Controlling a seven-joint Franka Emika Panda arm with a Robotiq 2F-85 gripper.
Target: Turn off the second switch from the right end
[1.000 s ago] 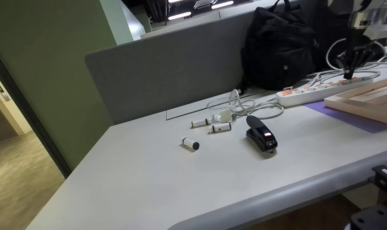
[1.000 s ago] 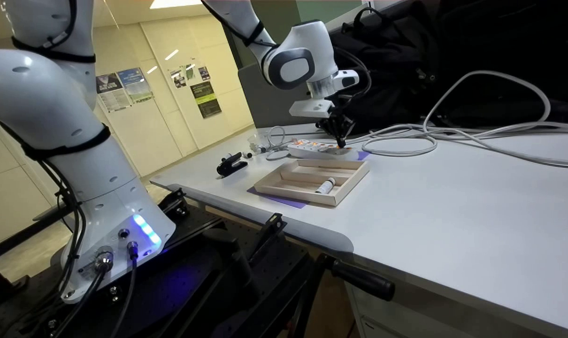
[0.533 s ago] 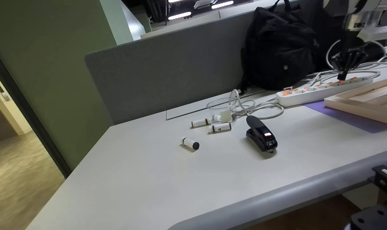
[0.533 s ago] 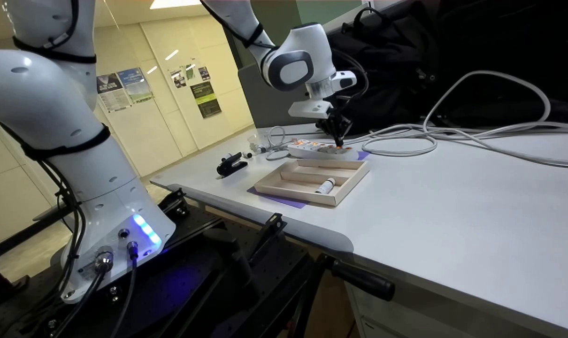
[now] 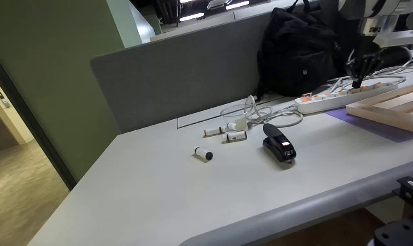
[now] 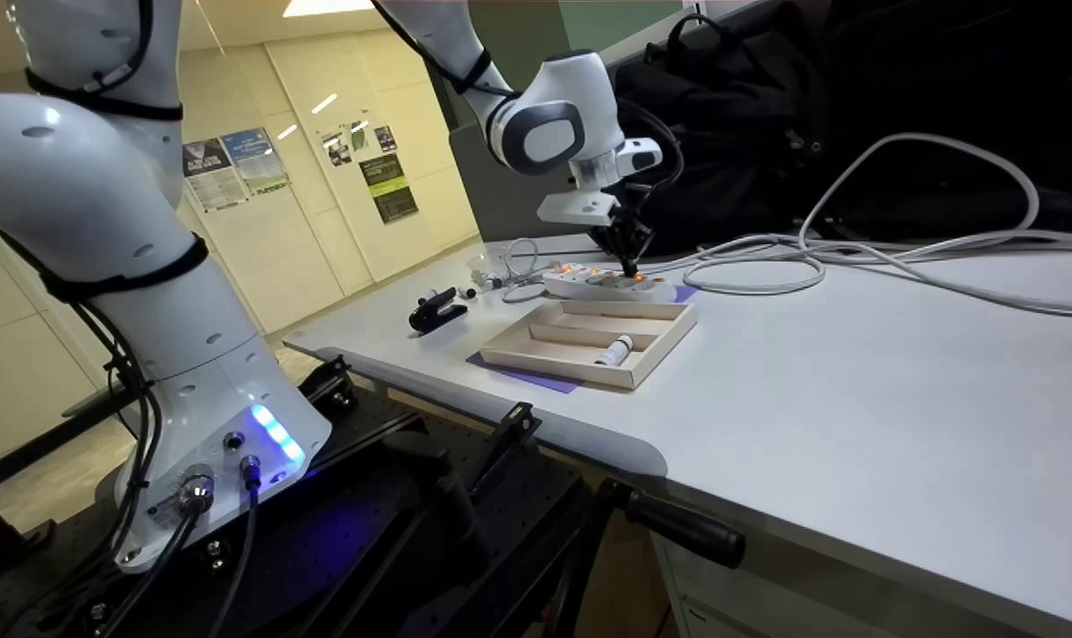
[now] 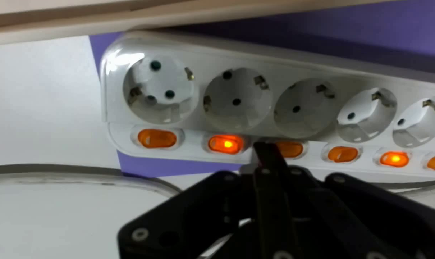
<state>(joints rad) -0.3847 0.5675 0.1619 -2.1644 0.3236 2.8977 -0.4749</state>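
Observation:
The long white power strip [image 7: 188, 126] lies on the table with a row of orange switches. It also shows in both exterior views [image 5: 343, 101] [image 6: 580, 286]. In the wrist view its near end is at the left. The second switch from that end [image 7: 225, 144] is lit; the end switch [image 7: 156, 138] is unlit. My gripper [image 7: 269, 153] is shut and empty, its tips over the near edge of the unlit third switch [image 7: 290, 149], partly covering it. I cannot tell whether they touch. The gripper points down above the strip in both exterior views [image 5: 356, 83] [image 6: 630, 268].
A shallow wooden tray [image 6: 518, 354] on a purple sheet [image 6: 545, 383] lies alongside the strip, with a small bottle [image 6: 616, 350] in it. White cables [image 6: 766, 285] and a black backpack [image 5: 295, 51] are behind. A black stapler [image 5: 280, 143] and several small bottles [image 5: 234, 136] lie farther off.
My gripper has moved left along the strip in both exterior views, away from its end. The lit switch now shows beside the fingertips. The strip has not moved.

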